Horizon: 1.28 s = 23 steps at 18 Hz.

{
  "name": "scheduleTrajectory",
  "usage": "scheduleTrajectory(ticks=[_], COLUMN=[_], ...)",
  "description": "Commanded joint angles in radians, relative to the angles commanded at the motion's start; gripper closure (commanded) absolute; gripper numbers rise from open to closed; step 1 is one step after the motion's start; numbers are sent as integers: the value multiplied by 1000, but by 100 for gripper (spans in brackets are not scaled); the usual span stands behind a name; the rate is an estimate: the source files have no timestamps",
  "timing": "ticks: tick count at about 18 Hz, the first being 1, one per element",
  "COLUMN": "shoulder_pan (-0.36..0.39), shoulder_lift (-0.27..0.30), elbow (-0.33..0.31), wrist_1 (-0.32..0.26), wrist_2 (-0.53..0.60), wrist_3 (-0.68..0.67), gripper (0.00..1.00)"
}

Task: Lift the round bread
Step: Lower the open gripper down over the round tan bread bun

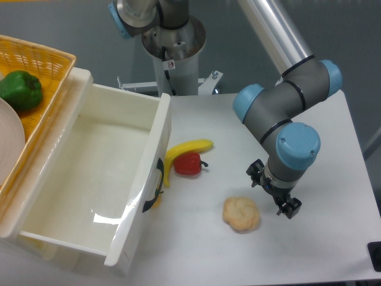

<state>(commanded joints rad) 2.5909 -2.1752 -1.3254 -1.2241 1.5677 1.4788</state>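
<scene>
1. Claw [274, 192]: two-finger gripper on the arm's wrist, pointing down at the white table [333, 149]; fingers spread apart, nothing between them, open over bare tabletop
2. Round bread [241, 214]: pale tan bun with a bumpy top, lying on the table just to the left of the claw and slightly nearer the camera; apart from the fingers, not touched
3. Open room around the bread: bare table on all its sides; the table's front edge lies near below the claw, the right edge further out to the claw's right
4. Red pepper [189, 164]: small, lying well left of the claw, beyond the bread; touching or nearly touching the banana
5. Banana [181, 154]: yellow, curved over the pepper's top and left side, its lower end close to the tub wall
6. White tub [162, 149]: large rectangular plastic bin far left of the claw, a dark handle on its near wall; nothing seen inside but a glossy floor
7. Wicker basket [50, 53]: yellow, left of the tub at the far left; holds a green pepper [21, 90] and a pale round item cut off by the frame edge
8. Dark object [375, 255]: at the frame's right edge, below and right of the claw; too cropped to identify
</scene>
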Motion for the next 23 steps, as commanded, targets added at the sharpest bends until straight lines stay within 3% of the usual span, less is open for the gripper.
scheduleTrajectory(ticks=[6,14,18,23], shoulder_pan=[-3,-28,-41,-80], shoulder_lift=[6,55,64,49], elbow=[-5,-81,-97,-109], wrist_1=[0,40,37,60], wrist_2=[0,6,119,118], wrist_3=[-9,-97,-103,-142], gripper=[0,0,0,0])
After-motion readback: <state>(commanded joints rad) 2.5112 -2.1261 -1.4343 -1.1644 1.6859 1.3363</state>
